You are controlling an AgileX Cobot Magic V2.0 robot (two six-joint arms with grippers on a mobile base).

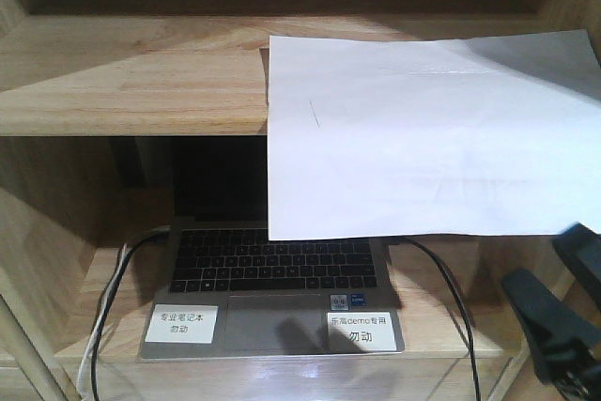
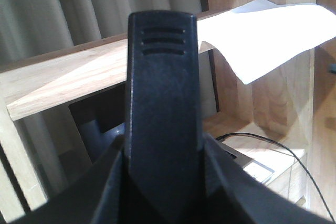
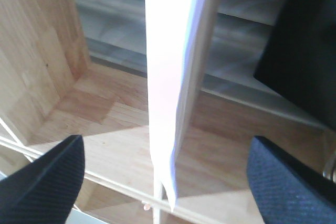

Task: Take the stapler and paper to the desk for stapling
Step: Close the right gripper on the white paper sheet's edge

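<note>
Right gripper (image 3: 165, 148) wide open, empty; paper (image 3: 168, 77) edge-on between fingers (image 3: 47, 177), touching neither (overhangs shelf (image 1: 131, 82), 1 to 2 o'clock of laptop (image 1: 272, 298)). Left gripper (image 2: 163, 103): cannot tell.

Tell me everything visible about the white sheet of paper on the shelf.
The plain white rectangular paper sheet is unprinted, with faint creases and a small dark mark. It rests partly on the light wooden shelf board, its front part overhanging the open grey laptop. Its edge lies between the spread fingers of the right claw, untouched.
</note>
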